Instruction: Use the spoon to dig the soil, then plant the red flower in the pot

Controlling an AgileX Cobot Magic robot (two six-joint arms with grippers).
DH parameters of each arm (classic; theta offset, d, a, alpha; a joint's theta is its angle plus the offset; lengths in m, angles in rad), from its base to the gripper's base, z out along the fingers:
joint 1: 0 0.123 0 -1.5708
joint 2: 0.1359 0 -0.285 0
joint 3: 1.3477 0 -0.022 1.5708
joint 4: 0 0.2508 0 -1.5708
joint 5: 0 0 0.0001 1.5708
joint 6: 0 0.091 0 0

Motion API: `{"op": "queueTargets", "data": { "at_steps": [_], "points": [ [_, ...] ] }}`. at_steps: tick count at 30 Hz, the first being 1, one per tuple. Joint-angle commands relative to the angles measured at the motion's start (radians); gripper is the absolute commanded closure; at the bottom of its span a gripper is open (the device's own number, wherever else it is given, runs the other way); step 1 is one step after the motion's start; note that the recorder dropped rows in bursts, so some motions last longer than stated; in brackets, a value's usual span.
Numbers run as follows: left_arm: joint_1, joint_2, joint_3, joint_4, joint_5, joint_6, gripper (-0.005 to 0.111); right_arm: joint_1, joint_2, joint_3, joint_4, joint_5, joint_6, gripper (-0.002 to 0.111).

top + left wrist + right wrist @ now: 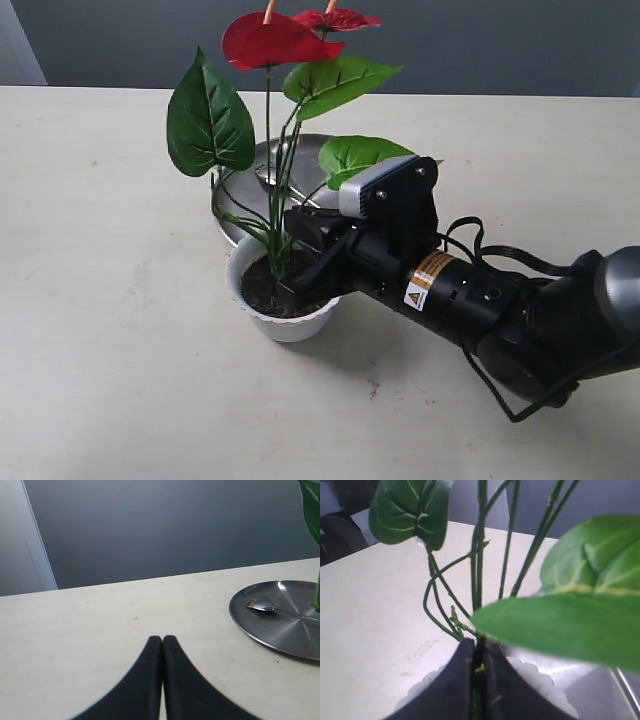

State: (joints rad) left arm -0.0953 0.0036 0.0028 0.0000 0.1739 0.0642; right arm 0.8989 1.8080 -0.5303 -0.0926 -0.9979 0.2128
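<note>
The red flower stands upright with its stems in the white pot, which holds dark soil. My right gripper reaches in from the right and is shut on the bunch of green stems just above the pot's scalloped rim. Behind the pot, the silver spoon lies on the steel plate. My left gripper is shut on nothing, well above bare table left of the plate; it does not show in the exterior view.
The steel plate sits right behind the pot, touching or nearly so. Broad green leaves hang over the right wrist camera. The right arm and its cable stretch across the table's right side.
</note>
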Motion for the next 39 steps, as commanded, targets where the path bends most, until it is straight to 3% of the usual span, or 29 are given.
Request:
{"op": "queueTargets", "data": {
  "at_steps": [1,6,15,39],
  "points": [
    [-0.007,-0.004,-0.003,0.000,-0.010,0.000,0.106,-0.001,-0.006,0.006,-0.070,0.003,0.006,0.108],
    [-0.007,-0.004,-0.003,0.000,-0.010,0.000,0.106,-0.001,-0.008,0.027,-0.093,0.049,0.025,0.108],
    [-0.007,-0.004,-0.003,0.000,-0.010,0.000,0.106,-0.001,-0.008,0.182,-0.031,-0.119,0.025,0.108],
    [-0.007,-0.004,-0.003,0.000,-0.010,0.000,0.106,-0.001,0.020,0.186,0.003,-0.099,0.025,0.108]
  ]
}}
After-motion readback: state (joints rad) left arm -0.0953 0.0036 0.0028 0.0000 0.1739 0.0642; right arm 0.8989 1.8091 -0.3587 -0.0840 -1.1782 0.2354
